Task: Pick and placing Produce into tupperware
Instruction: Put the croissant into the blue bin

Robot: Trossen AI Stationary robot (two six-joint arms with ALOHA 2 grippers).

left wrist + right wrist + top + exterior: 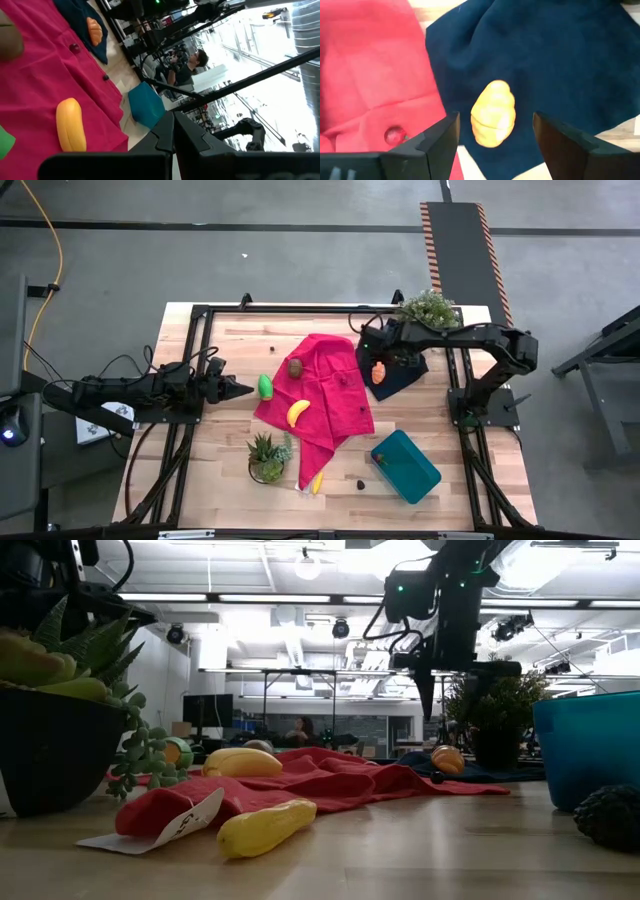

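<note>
Orange toy fruit (493,114) is lying on the navy cloth (560,65), directly ahead of the right gripper (495,135), whose open jaws are straddling it, long axis running along the gap. Left gripper (240,389), closed, is waiting farther off.

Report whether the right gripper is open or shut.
Open: in the right wrist view the right gripper's fingers stand apart above the orange piece, not touching it.
</note>
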